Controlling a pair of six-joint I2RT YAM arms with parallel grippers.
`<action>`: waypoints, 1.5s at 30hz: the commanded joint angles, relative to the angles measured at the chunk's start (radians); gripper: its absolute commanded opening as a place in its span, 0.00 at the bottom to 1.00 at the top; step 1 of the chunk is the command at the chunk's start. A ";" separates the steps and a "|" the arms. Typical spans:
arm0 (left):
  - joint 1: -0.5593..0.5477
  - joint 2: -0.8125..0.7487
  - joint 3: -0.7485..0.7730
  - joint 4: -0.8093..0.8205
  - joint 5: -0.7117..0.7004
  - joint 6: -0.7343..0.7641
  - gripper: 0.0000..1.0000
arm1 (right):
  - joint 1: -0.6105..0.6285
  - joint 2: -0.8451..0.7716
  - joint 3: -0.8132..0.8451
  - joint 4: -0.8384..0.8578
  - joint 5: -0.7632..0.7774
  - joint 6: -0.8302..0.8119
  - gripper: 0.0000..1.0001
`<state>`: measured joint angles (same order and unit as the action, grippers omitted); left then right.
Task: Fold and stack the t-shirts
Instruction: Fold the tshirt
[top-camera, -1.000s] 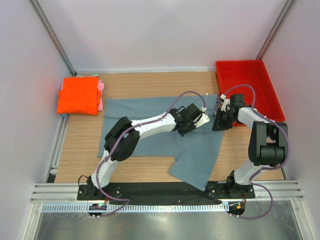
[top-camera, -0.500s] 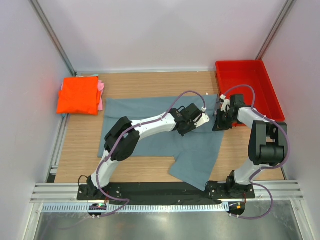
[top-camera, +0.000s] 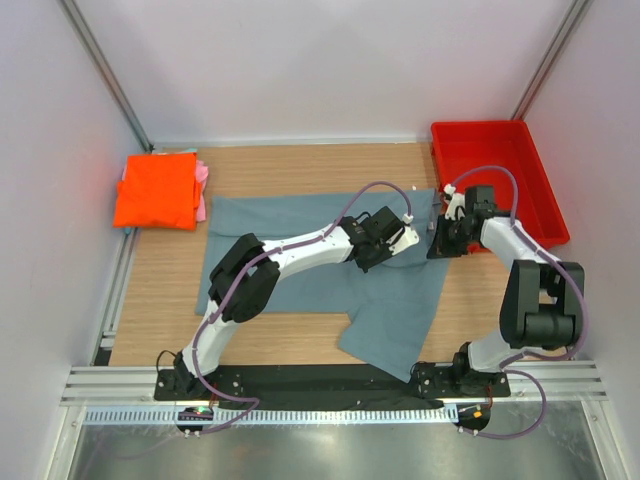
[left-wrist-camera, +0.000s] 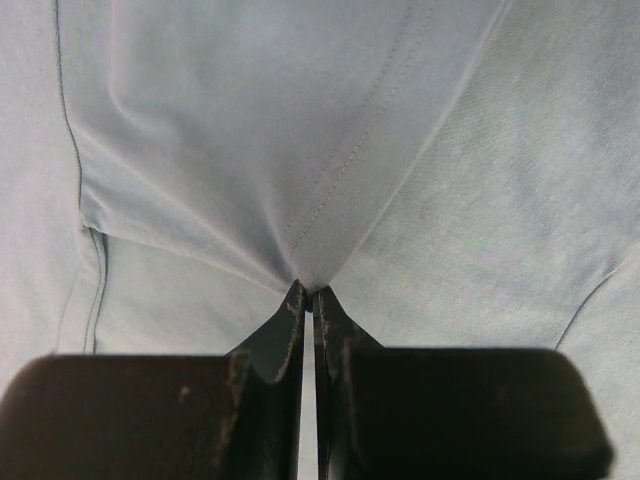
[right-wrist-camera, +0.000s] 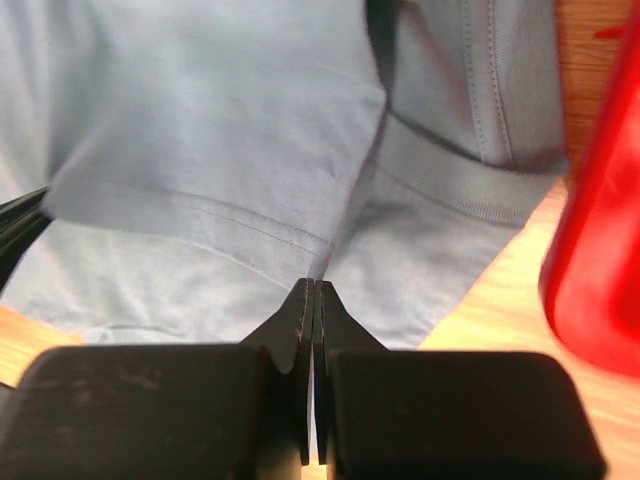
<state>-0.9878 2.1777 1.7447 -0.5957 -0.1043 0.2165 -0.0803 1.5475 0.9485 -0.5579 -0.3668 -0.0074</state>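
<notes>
Wooden table (top-camera: 280, 170) — right tool (top-camera: 440, 241) tight on grey-blue t-shirt (top-camera: 320, 292), slightly farther right.

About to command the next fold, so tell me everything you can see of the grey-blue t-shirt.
The grey-blue t-shirt is soft, matte cloth with stitched hems. It lies mostly flat on the wooden table, with one flap reaching toward the near edge on the right. The left gripper is shut on a raised pinch of cloth near its middle, puckering it. The right gripper is shut on a hemmed edge at its right side, close to the red bin.
</notes>
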 joint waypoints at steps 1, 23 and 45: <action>0.000 -0.030 0.018 -0.004 0.014 -0.005 0.03 | 0.004 -0.095 0.021 -0.065 -0.024 -0.026 0.01; -0.012 -0.114 -0.034 -0.046 0.022 -0.002 0.04 | 0.004 -0.191 0.015 -0.169 -0.096 -0.058 0.01; 0.190 -0.412 -0.114 -0.023 -0.164 -0.080 0.99 | 0.004 -0.483 0.030 0.041 -0.018 -0.195 0.66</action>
<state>-0.9157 1.7561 1.6604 -0.6571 -0.1780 0.1604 -0.0803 0.9886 0.9539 -0.6350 -0.4114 -0.2348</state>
